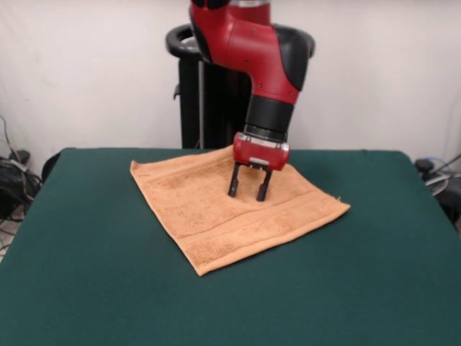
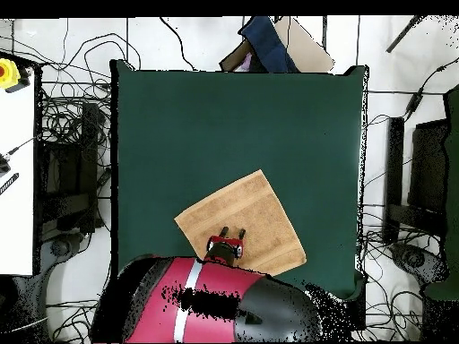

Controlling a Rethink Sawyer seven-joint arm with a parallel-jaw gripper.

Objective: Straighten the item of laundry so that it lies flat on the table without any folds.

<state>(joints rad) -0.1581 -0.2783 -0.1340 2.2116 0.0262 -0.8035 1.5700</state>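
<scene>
Lying flat on dark green felt table: 1 orange-tan terry towel; black 2-fingered gripper spread apart, tips on towel, grasping nothing.

Matt dark green felt-like cloth over the table, faintly napped and without sheen. Soft looped terry on the towel, rough-piled, with flatter woven bands near the edges. Glossy red and black moulded casing on the arm, probably plastic. Matt black fingers under a bright metal-looking ring. Smooth pale floor around the table in the overhead view.
</scene>
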